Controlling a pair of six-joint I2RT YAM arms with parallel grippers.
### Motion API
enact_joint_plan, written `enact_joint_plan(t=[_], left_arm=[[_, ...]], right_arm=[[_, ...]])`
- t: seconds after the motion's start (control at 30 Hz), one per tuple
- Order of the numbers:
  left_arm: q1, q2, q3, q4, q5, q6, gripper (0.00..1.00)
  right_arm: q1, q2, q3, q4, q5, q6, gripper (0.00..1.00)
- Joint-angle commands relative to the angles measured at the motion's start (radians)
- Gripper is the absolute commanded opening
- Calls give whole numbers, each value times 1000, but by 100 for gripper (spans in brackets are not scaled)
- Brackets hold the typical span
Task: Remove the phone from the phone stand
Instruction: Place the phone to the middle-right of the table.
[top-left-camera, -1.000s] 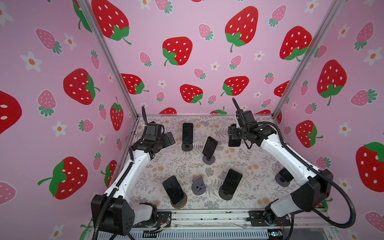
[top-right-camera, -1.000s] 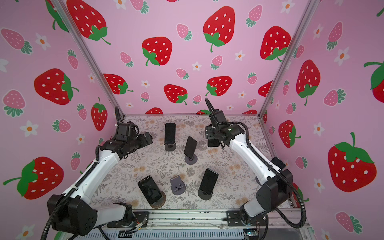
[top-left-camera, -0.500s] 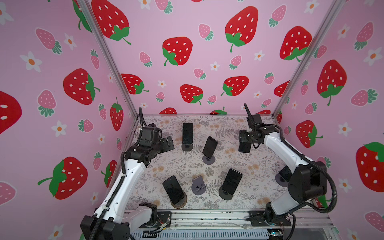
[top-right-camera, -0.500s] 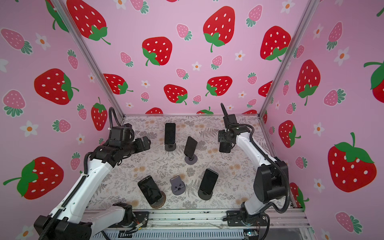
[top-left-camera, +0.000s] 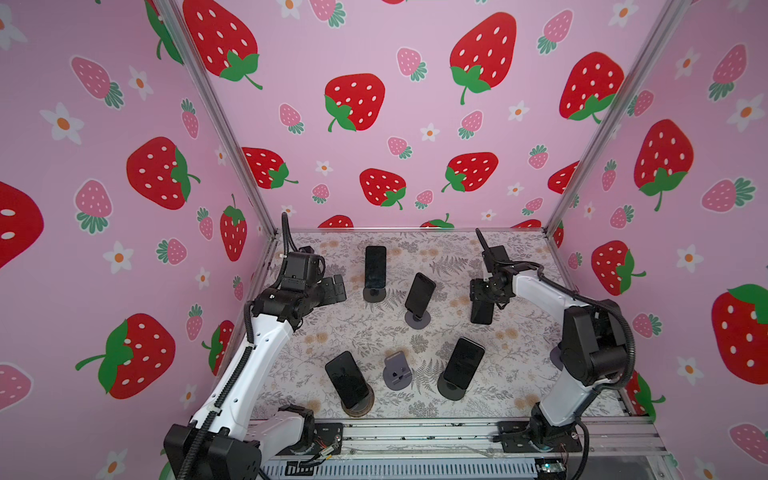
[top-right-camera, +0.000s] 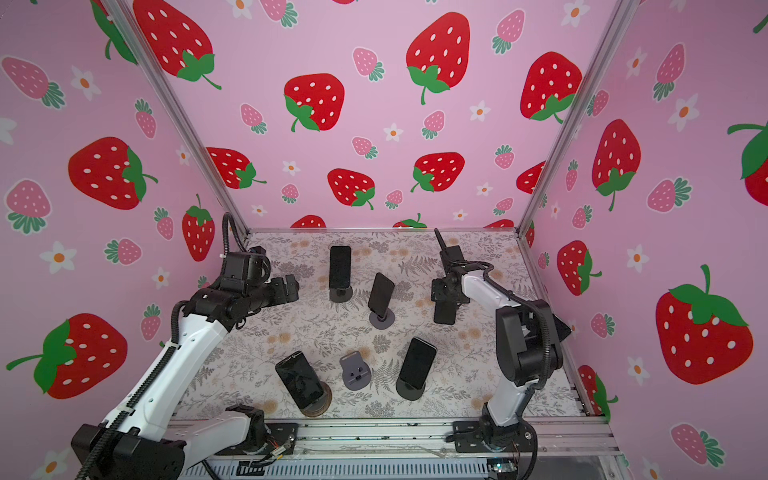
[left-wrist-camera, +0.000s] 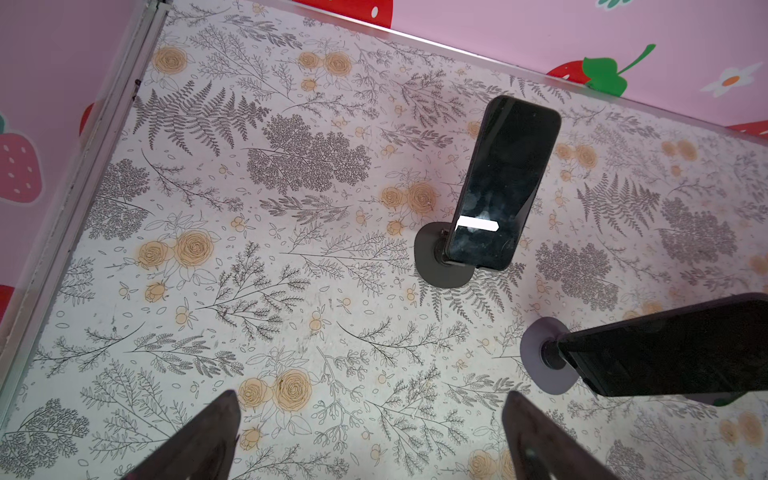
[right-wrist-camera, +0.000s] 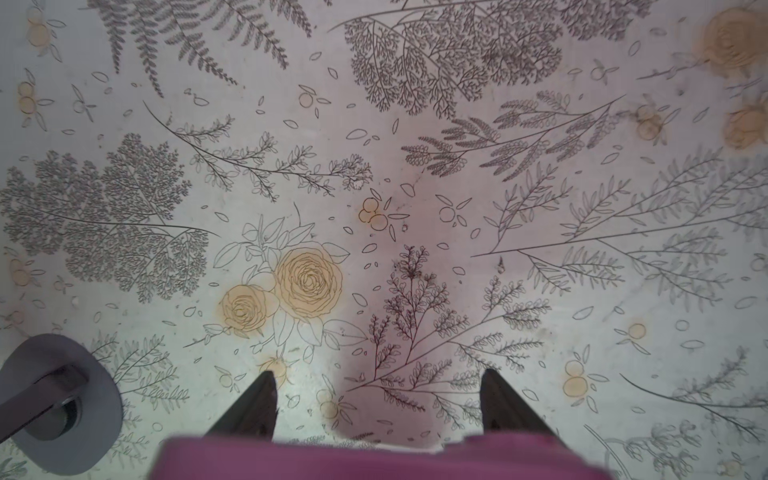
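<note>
Floral tabletop (top-left-camera: 519, 332) carries five stands (top-left-camera: 417, 321) holding phones (top-left-camera: 419, 293), plus lone grey stand (top-left-camera: 397, 372).

- My left gripper (left-wrist-camera: 370, 419): bare mat (left-wrist-camera: 249, 291) below; upright phone (left-wrist-camera: 503, 183) and tilted phone (left-wrist-camera: 673, 349) ahead, gap between them.
- My right gripper (top-left-camera: 482, 297): held phone (top-left-camera: 482, 313) fills it; mat beneath clear, stand base (right-wrist-camera: 54, 403) aside.

Pink walls (top-left-camera: 415, 124) printed with big red strawberries (top-left-camera: 353, 102), smaller pink ones and white flowers (top-left-camera: 62, 122) close in three sides. Silver metal posts (top-left-camera: 216, 116) run down the two back corners. A pale sheet (top-left-camera: 519, 374) with grey ferns and orange roses (right-wrist-camera: 307, 280) covers the floor. A metal rail (top-left-camera: 415, 434) lies along the near edge, with a vented strip (top-left-camera: 395, 470) just in front of it.
</note>
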Motion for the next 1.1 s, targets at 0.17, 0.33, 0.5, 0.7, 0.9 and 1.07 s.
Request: enact_joint_plan(t=[0.17,0.33,0.5,0.7,0.9,1.07], left_arm=[[-1,-7,12,-20,-43,7,100],[0,-6,22,-24,-40,8,100],[0,-8,17,-24,-43,22,100],[-1,-8,27,-33,-37,34,99],[6,-7,25,-27,-2,34,99],[11,-20,22,-34,-16,31,99]], right_arm=[[-8,77,8,54,-34,-10,68],[-8,127,5,81,-23,2,68],[-8,161,-4,91,-70,10,68],[-8,170,-14,90,-51,23,70],[-8,144,-20,98,-50,29,76],[-9,107,-4,97,-43,25,81]])
